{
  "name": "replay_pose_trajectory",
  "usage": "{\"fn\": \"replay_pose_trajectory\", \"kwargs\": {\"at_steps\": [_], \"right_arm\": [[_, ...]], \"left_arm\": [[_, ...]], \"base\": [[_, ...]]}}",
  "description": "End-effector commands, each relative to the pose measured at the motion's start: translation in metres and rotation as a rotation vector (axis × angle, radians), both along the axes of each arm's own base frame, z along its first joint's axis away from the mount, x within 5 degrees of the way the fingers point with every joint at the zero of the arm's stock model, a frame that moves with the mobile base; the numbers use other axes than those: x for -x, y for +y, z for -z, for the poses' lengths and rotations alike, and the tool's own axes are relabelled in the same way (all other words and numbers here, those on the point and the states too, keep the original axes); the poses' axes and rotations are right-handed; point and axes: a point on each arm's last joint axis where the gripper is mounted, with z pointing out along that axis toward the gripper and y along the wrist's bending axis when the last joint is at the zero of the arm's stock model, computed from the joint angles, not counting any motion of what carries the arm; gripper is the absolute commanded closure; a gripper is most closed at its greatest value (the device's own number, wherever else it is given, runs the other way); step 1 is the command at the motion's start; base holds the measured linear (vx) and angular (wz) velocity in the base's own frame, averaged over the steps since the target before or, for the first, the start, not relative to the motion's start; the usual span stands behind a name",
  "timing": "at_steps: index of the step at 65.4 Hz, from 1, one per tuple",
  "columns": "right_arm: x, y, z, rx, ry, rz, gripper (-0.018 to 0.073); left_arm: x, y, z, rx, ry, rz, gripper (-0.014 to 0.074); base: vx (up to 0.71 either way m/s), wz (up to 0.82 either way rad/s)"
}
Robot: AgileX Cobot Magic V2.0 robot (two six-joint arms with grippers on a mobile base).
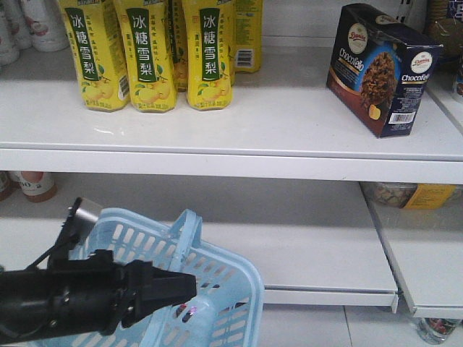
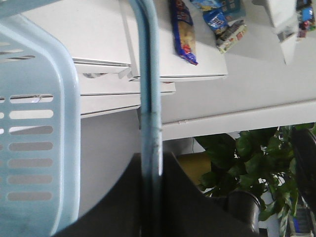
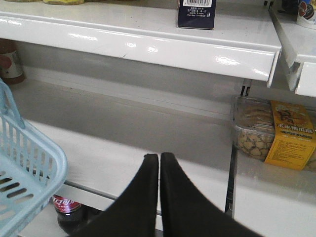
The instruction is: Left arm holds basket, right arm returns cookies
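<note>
The dark navy cookies carton (image 1: 383, 69) stands on the upper white shelf at the right; its barcode end shows at the top of the right wrist view (image 3: 196, 12). The pale blue basket (image 1: 224, 289) hangs at the lower left in front of the lower shelf. My left gripper (image 1: 189, 285) is shut on the basket's loop handle (image 2: 149, 98), which runs between the jaws (image 2: 150, 165). My right gripper (image 3: 159, 157) is shut and empty, low in front of the lower shelf, well below the carton. The basket's corner (image 3: 29, 168) is to its left.
Yellow drink bottles (image 1: 152, 50) stand at the upper shelf's left. A clear snack tub with a yellow label (image 3: 276, 131) sits on the lower right shelf. A cola bottle (image 3: 66, 210) stands on the floor under the shelf. A potted plant (image 2: 247, 158) shows beyond the left gripper.
</note>
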Motion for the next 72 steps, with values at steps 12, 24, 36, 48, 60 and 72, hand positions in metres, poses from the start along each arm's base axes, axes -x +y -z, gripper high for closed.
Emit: {"fn": "replay_pose_trajectory", "kwargs": {"at_steps": [12,24,36,48,60,72], "right_arm": [[-0.003,-0.001,-0.014,-0.017,-0.071,0.014,0.0567],[-0.003,-0.001,-0.014,-0.017,-0.071,0.014,0.0567],[-0.003,-0.001,-0.014,-0.017,-0.071,0.014,0.0567],[-0.003,-0.001,-0.014,-0.017,-0.071,0.014,0.0567],[-0.003,-0.001,-0.014,-0.017,-0.071,0.014,0.0567],[-0.003,-0.001,-0.014,-0.017,-0.071,0.014,0.0567]], "left_arm": [[0.067,0.031,-0.034,0.016,-0.464,0.035,0.0603],[0.094,0.052,-0.027,-0.208,-0.733,0.039,0.0603],[0.106,0.070,0.000,-0.437,-0.870,0.033,0.0603],[0.110,0.085,0.020,-0.525,-0.848,-0.092,0.0603],[0.107,0.099,0.033,-0.556,-0.808,-0.262,0.0603],[0.108,0.109,0.045,-0.511,-0.854,-0.427,0.0603]], "base": [[0.00,0.00],[0.00,0.00],[0.00,0.00],[0.00,0.00],[0.00,0.00],[0.00,0.00]]}}
